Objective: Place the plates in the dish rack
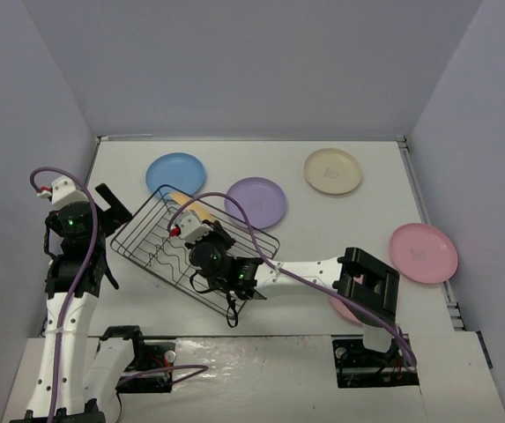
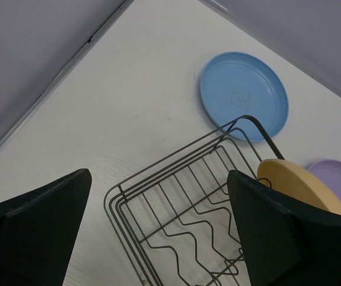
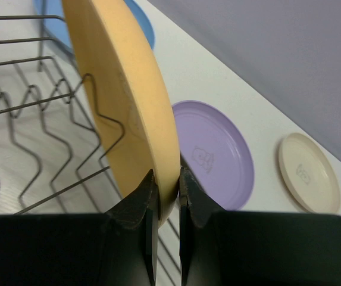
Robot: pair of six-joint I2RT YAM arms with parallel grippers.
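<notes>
Edgewise, right end effector (image 3: 167, 186) grips yellow-orange plate (image 3: 122, 89) at dish rack (image 1: 159, 242).

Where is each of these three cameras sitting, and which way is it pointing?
Top external: fixed above and behind the arms, looking down on the table; both arms show.
Left wrist: on the left arm, looking past the open left gripper at the dish rack and blue plate.
Right wrist: on the right arm, looking along the right gripper, shut on the yellow-orange plate, toward the purple plate.
Shared: both wrist views show the dish rack and the yellow-orange, blue and purple plates.
</notes>
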